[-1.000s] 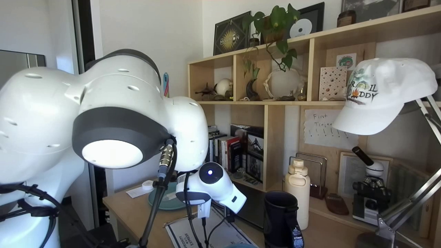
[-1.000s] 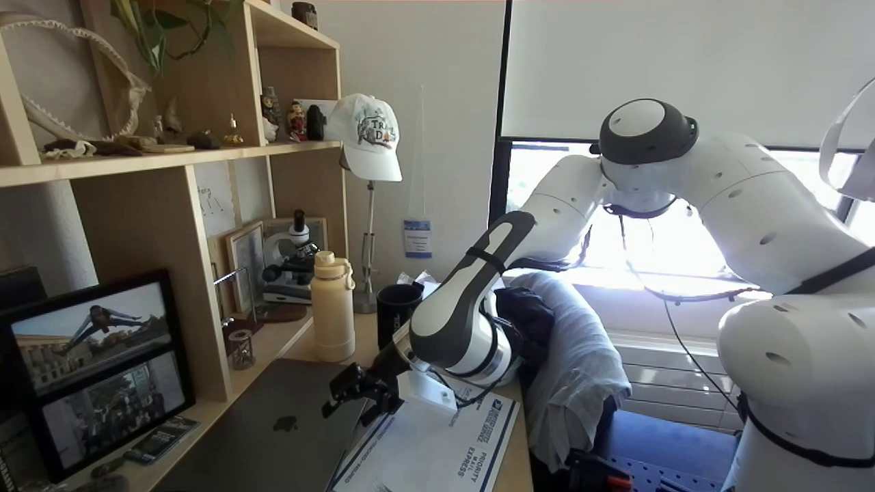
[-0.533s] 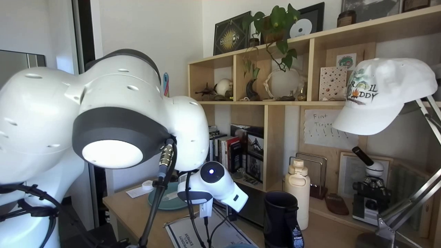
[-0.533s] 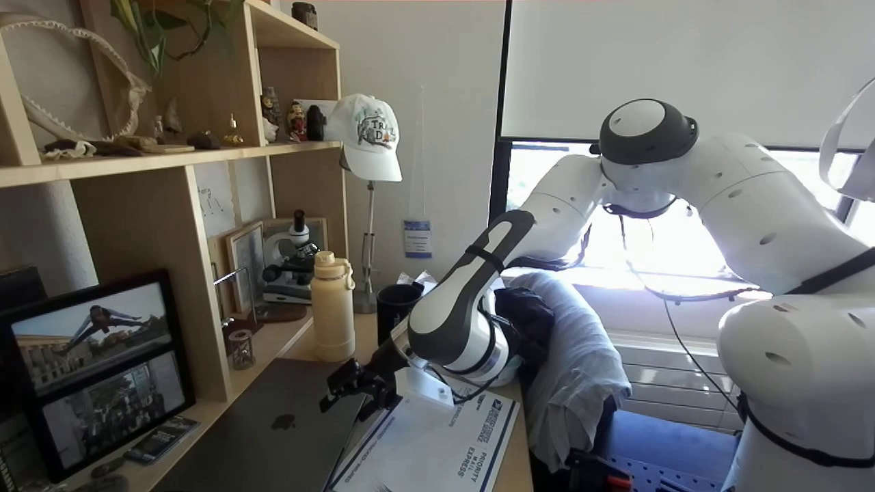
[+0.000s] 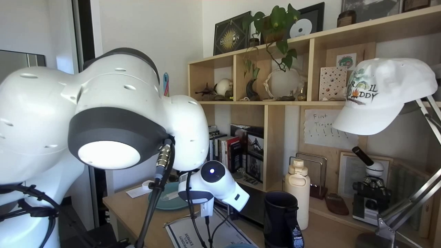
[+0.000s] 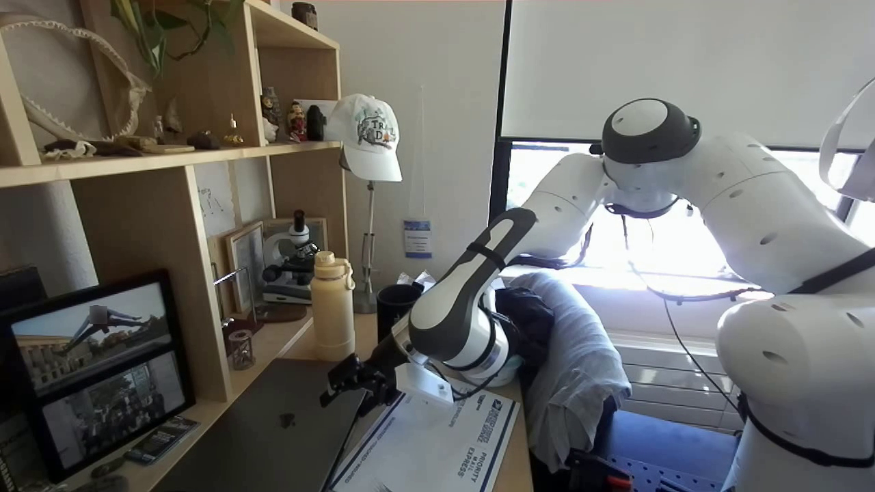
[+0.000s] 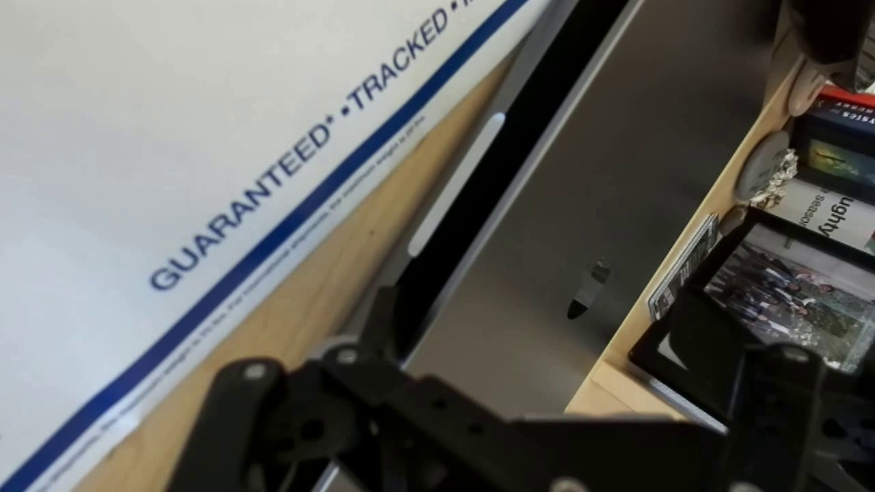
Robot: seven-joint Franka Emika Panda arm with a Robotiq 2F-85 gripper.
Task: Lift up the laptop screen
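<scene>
The laptop screen (image 6: 273, 417) is the dark grey lid of a slim laptop on the desk. It is raised a little, and a black gap shows between its front edge and the base (image 7: 454, 188) in the wrist view. The lid (image 7: 526, 253) shows its outer face with a logo. In an exterior view the laptop (image 5: 255, 205) is partly hidden by my arm and a black cup. My gripper (image 6: 344, 402) is at the lid's front edge, fingers apart. In the wrist view my gripper (image 7: 581, 335) has one finger over the gap; contact cannot be told.
A white mailing envelope (image 6: 437, 437) lies beside the laptop's front edge. A black cup (image 6: 398, 307) and a cream bottle (image 6: 333, 311) stand at the laptop's end. A wooden shelf with a photo frame (image 6: 102, 369) is behind. A teal plate (image 5: 174, 203) lies on the desk.
My gripper has shifted slightly left and up in an exterior view, still with fingers apart. The gap at the lid's front edge looks slightly wider. The upper arm has shifted slightly.
</scene>
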